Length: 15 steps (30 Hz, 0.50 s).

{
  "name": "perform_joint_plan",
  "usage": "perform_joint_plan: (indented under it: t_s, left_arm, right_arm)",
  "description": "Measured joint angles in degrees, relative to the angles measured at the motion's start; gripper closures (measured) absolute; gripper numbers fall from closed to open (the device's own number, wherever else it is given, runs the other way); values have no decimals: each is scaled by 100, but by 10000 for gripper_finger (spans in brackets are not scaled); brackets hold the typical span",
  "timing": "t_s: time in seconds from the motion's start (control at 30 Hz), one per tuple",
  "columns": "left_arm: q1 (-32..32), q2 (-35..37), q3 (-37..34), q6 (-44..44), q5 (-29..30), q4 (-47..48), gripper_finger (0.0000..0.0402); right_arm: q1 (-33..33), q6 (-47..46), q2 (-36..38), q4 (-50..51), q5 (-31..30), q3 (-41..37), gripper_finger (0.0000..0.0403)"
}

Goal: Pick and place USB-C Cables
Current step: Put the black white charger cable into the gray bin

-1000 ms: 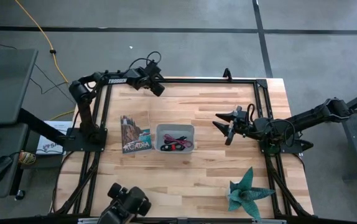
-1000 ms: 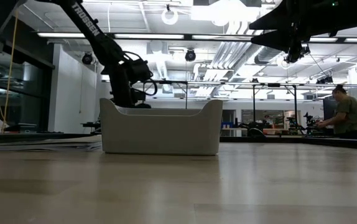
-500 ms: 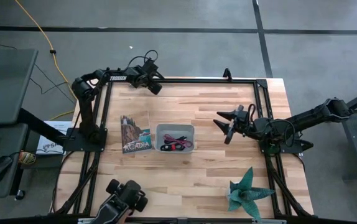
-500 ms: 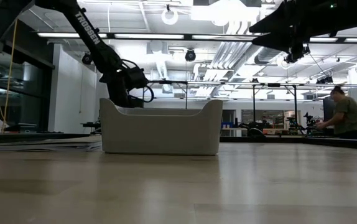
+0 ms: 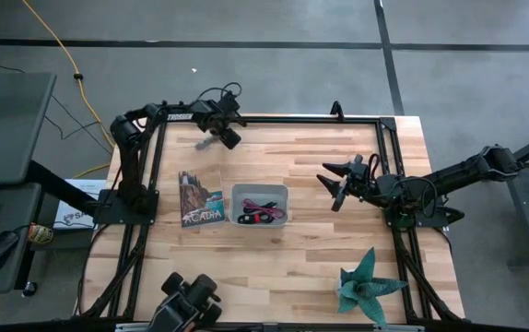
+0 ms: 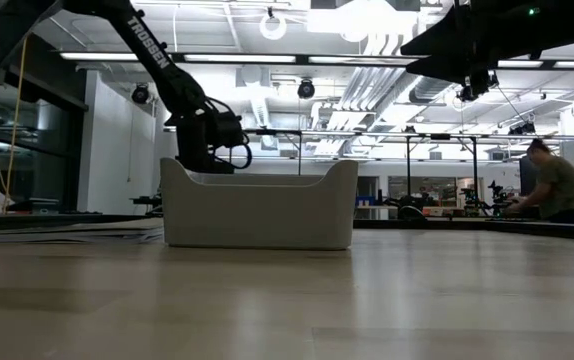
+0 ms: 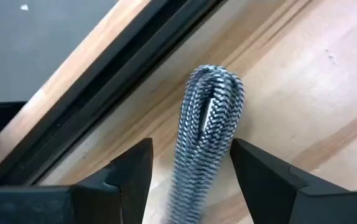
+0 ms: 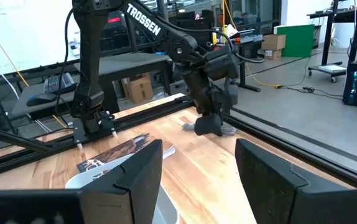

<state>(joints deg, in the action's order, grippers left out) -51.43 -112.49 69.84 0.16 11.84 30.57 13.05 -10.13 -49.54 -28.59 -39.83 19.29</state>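
The left gripper [image 5: 229, 138] hovers near the desk's [image 5: 311, 249] far edge, jaws spread around a grey braided USB-C cable [image 7: 204, 134] whose lower end is cut off from view. The right gripper [image 5: 334, 185] waits, jaws spread, beside the grey tray [image 5: 260, 221] holding black-and-red and purple cables [image 5: 258, 210], partly hidden by its walls.

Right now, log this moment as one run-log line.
left gripper: open around grey cable, far table edge | right gripper: open, waiting right of tray | tray: black-and-red cable inside
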Motion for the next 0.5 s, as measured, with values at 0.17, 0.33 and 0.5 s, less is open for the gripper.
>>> perform_joint_plan:
  t_s: [0.17,0.33,0.5]
  left_arm:
    - [163,0,0,53,65,18,200]
    - [242,6,0,32,96,78,212]
    - [255,7,-1,-104,318,200,297]
  right_arm:
    - [-71,-27,0,-11,26,0,208]
    - [-145,-31,0,-9,101,0,208]
    - [-150,-53,0,-10,103,0,208]
